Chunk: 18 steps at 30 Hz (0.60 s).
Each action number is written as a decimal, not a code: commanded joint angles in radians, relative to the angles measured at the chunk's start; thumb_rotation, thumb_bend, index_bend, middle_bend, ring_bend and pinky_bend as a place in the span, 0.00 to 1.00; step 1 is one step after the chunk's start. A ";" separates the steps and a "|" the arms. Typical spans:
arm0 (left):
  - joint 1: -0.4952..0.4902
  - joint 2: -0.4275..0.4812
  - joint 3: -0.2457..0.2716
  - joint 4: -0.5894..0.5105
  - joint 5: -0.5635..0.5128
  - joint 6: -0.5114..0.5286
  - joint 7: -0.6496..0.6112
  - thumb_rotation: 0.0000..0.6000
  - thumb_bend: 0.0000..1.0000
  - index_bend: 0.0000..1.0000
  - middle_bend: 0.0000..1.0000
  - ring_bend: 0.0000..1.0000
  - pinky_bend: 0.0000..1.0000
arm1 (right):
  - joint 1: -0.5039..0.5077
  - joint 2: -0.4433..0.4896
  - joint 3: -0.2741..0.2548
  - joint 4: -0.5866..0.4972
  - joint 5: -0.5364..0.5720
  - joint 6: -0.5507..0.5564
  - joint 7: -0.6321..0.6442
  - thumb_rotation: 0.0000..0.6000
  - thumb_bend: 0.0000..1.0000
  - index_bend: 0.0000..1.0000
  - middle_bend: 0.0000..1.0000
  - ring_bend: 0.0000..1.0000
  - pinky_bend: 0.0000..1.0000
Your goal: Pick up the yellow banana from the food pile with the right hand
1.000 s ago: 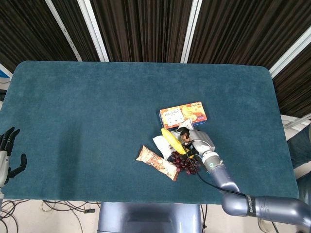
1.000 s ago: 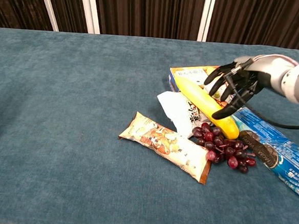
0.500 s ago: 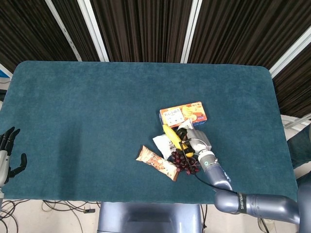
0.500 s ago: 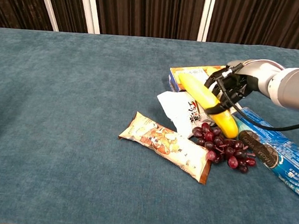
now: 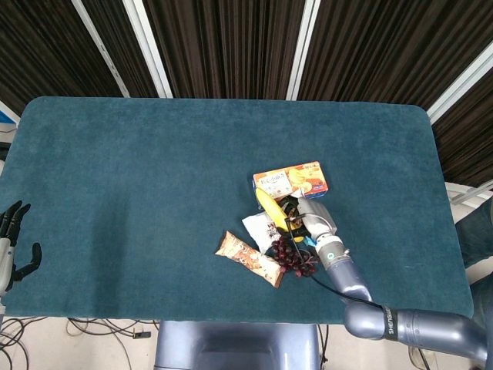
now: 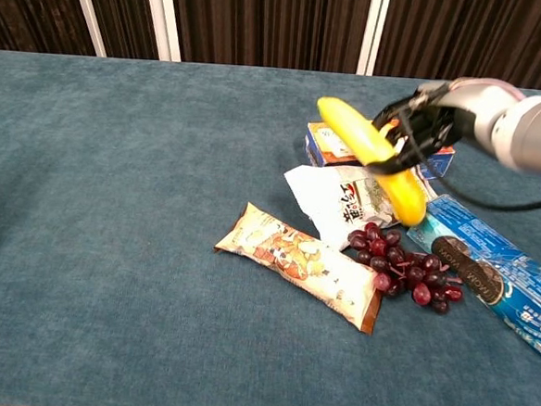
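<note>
My right hand (image 6: 422,130) grips the yellow banana (image 6: 371,159) around its middle and holds it lifted above the food pile. In the head view the banana (image 5: 269,206) pokes out to the left of the right hand (image 5: 302,217). Below it lie a white packet (image 6: 340,199), dark red grapes (image 6: 401,268) and an orange box (image 6: 335,147). My left hand (image 5: 11,243) hangs at the table's left edge, fingers apart and holding nothing.
A long orange snack bar (image 6: 299,261) lies left of the grapes. A blue cookie pack (image 6: 493,270) stretches to the right. The teal table (image 5: 139,177) spreads wide to the left of the pile.
The right hand closed around the banana and raised it off the pile; the banana now hangs above the packet and grapes. The left hand stayed put.
</note>
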 commanded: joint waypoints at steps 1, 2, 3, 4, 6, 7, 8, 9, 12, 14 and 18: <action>0.000 0.000 0.000 0.000 0.000 0.000 -0.001 1.00 0.54 0.01 0.00 0.01 0.03 | -0.031 0.063 0.034 -0.060 -0.041 0.006 0.046 1.00 0.41 0.46 0.55 0.55 0.28; 0.000 0.000 0.001 0.000 0.001 0.000 -0.001 1.00 0.54 0.01 0.00 0.01 0.03 | -0.039 0.079 0.042 -0.075 -0.049 0.006 0.059 1.00 0.41 0.46 0.55 0.55 0.28; 0.000 0.000 0.001 0.000 0.001 0.000 0.000 1.00 0.54 0.01 0.00 0.01 0.03 | -0.050 0.101 0.051 -0.094 -0.060 0.002 0.078 1.00 0.41 0.46 0.55 0.55 0.28; 0.000 0.000 0.001 0.000 0.001 0.000 0.001 1.00 0.54 0.01 0.00 0.01 0.03 | -0.063 0.126 0.062 -0.115 -0.073 -0.004 0.101 1.00 0.41 0.46 0.55 0.55 0.28; 0.000 -0.001 0.002 0.000 0.002 0.000 0.003 1.00 0.54 0.01 0.00 0.01 0.03 | -0.082 0.163 0.079 -0.145 -0.100 -0.012 0.136 1.00 0.41 0.46 0.55 0.55 0.28; 0.000 -0.001 0.003 0.000 0.003 0.000 0.004 1.00 0.54 0.01 0.00 0.01 0.03 | -0.092 0.182 0.087 -0.159 -0.118 -0.017 0.155 1.00 0.41 0.46 0.55 0.55 0.28; 0.000 -0.002 0.003 0.000 0.004 0.000 0.006 1.00 0.54 0.01 0.00 0.01 0.03 | -0.102 0.200 0.095 -0.172 -0.137 -0.022 0.174 1.00 0.41 0.46 0.55 0.55 0.28; 0.000 -0.003 0.003 -0.001 0.004 0.001 0.008 1.00 0.54 0.01 0.00 0.01 0.03 | -0.117 0.225 0.101 -0.188 -0.164 -0.032 0.199 1.00 0.41 0.46 0.55 0.55 0.28; 0.001 -0.005 0.004 -0.003 0.006 0.005 0.015 1.00 0.54 0.01 0.00 0.01 0.03 | -0.155 0.290 0.120 -0.231 -0.245 -0.052 0.265 1.00 0.41 0.46 0.55 0.55 0.28; 0.001 -0.006 0.004 -0.004 0.006 0.007 0.019 1.00 0.54 0.01 0.00 0.01 0.03 | -0.178 0.329 0.136 -0.261 -0.289 -0.054 0.307 1.00 0.41 0.47 0.55 0.55 0.28; 0.003 -0.007 0.005 -0.005 0.007 0.011 0.028 1.00 0.54 0.01 0.00 0.01 0.03 | -0.229 0.399 0.158 -0.320 -0.383 -0.044 0.382 1.00 0.41 0.47 0.55 0.55 0.28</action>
